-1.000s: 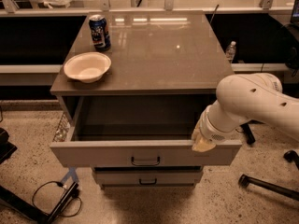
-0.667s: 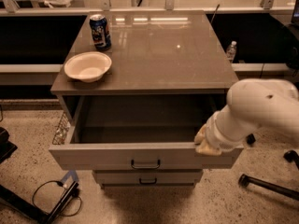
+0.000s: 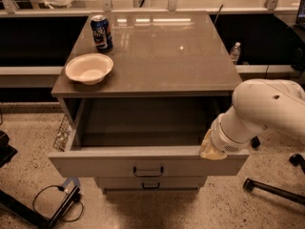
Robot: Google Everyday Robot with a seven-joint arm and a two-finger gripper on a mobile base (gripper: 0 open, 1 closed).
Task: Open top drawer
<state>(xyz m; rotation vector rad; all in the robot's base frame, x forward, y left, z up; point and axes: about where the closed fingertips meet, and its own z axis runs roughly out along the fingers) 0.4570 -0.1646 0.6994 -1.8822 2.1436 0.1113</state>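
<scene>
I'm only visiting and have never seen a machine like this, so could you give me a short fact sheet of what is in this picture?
top drawer: pulled well out of the cabinet, its grey box open to view
handle: small, dark, centred on the drawer front, nothing on it
gripper: at the right end of the drawer front's top edge
arm: white, reaching in from the right
cabinet top: bowl and can on its left side
lower drawer: shut
</scene>
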